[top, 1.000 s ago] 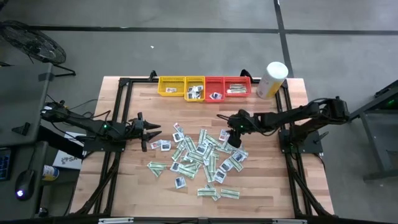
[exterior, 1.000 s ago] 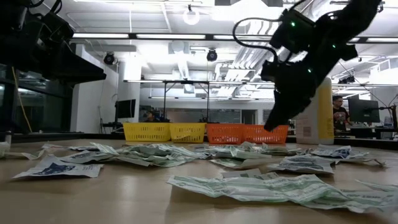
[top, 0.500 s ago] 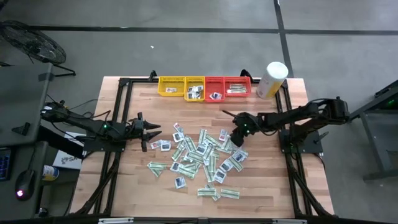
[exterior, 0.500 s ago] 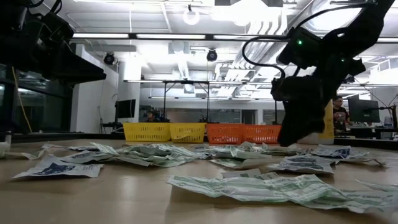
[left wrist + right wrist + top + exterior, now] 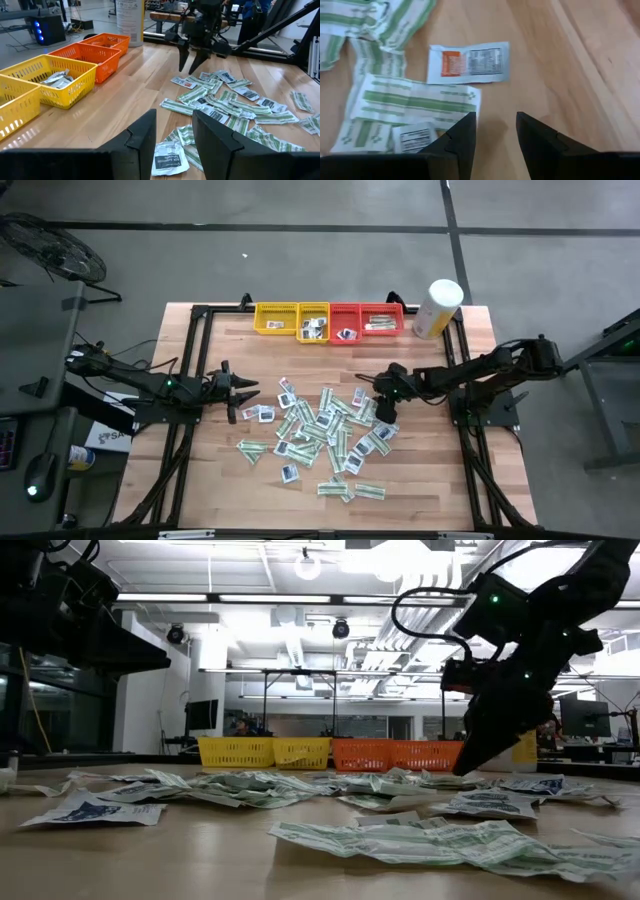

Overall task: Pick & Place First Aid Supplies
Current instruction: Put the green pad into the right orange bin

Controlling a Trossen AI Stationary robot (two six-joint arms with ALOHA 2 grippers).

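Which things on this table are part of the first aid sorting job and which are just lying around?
Part of the job:
packets, loose in a pile on the table
yellow trays
red trays
right tool, open, low over the pile

Just lying around:
white canister
left tool, open, waiting beside the pile

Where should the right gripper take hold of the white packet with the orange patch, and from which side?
The white packet with the orange patch lies flat and alone on bare wood, just ahead of the open right gripper. Probably best to come straight down and pinch across its short width near one free edge, away from the green-striped packet beside it.
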